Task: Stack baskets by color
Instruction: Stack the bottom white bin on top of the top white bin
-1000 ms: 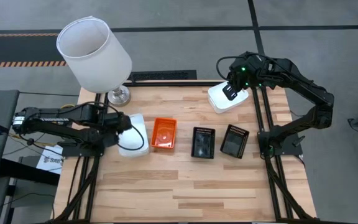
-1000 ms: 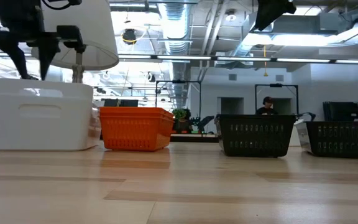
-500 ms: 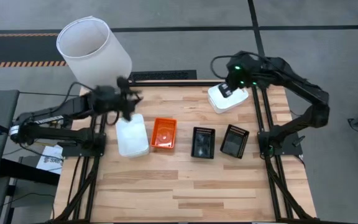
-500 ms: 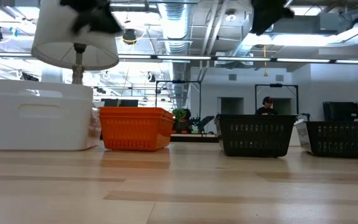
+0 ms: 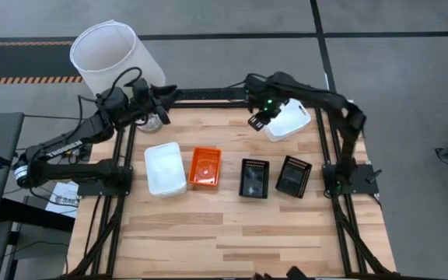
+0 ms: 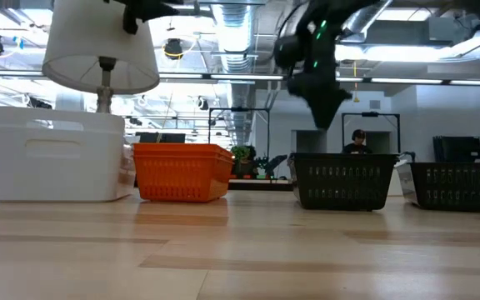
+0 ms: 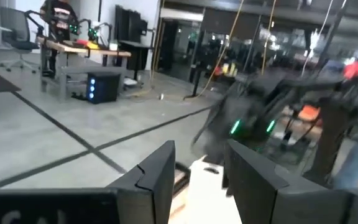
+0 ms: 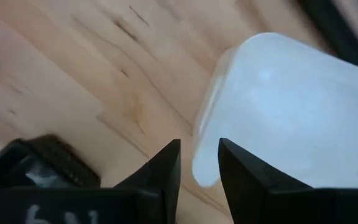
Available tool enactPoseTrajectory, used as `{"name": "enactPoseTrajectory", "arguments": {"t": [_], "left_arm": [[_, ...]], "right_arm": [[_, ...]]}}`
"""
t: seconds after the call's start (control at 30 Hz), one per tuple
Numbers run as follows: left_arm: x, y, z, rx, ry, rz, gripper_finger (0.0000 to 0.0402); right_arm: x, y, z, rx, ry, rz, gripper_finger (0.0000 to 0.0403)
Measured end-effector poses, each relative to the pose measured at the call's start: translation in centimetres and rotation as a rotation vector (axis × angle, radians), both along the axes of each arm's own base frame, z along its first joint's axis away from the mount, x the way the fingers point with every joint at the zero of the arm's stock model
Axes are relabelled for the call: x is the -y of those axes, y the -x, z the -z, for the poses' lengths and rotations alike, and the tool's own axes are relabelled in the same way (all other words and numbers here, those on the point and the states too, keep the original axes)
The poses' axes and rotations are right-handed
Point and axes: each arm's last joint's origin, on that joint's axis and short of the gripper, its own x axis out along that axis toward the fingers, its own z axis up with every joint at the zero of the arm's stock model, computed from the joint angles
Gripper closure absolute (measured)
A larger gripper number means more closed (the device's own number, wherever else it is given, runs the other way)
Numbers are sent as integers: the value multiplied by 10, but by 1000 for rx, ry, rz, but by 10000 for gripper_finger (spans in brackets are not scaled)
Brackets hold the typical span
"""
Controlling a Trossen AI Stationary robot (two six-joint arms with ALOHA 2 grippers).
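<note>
Judging by their thin plastic walls, these baskets should be light, stiff enough to lift by one wall, and a little slick on the solid white ones. In a row across the middle of the counter (image 5: 232,233) sit a white basket (image 5: 166,169), an orange basket (image 5: 205,166) just beside it, then a black basket (image 5: 254,178) and a second black basket (image 5: 293,176) near it, tilted slightly. Another white basket (image 5: 290,120) lies at the far right corner, well apart from the row.

The right gripper (image 5: 257,120) hovers at that corner basket's near edge; the wrist view shows its fingers (image 8: 166,168) a narrow gap apart with nothing between them and the white rim just beyond. The best hold is probably one finger inside and one outside a short wall (the rounded corner would likely slip).

The left gripper (image 5: 160,99) is raised near the big white lampshade (image 5: 113,62) at the far left, fingers (image 7: 157,177) apart and empty, aimed across toward the other arm.

The slotted orange and black walls should offer more bite than the smooth white.
</note>
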Motion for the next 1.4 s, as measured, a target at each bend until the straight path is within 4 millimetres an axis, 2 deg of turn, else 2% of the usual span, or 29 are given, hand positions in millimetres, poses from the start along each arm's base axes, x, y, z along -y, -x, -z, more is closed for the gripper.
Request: {"name": "enactPoseTrajectory", "arguments": {"t": [0.13, 0.27, 0.5, 0.6, 0.77, 0.87, 0.97, 1.1, 1.3, 1.4], "left_arm": [[3, 1, -4, 59, 36, 25, 276], [5, 3, -5, 78, 58, 37, 276], [6, 2, -5, 91, 83, 63, 276], [6, 2, -5, 94, 90, 63, 276], [7, 2, -6, 117, 97, 89, 276], [10, 0, -7, 137, 122, 115, 276], [15, -2, -7, 143, 133, 145, 276], [23, -5, -9, 156, 126, 201, 276], [33, -9, -12, 206, 166, 226, 276], [36, -10, -11, 225, 226, 221, 276]], "right_arm": [[15, -11, 33, -64, -50, -6, 263], [30, -10, 58, -135, -89, 9, 256], [48, -3, 69, -144, -99, 42, 260], [53, -3, 73, -134, -94, 37, 287], [61, -2, 79, -124, -94, 33, 383], [63, -1, 80, -126, -100, 9, 389], [56, 1, 69, -123, -93, -38, 397], [32, 4, 25, -79, 17, -113, 399], [-27, 7, -40, 10, 235, -240, 401], [-61, 7, -61, 68, 281, -325, 401]]}}
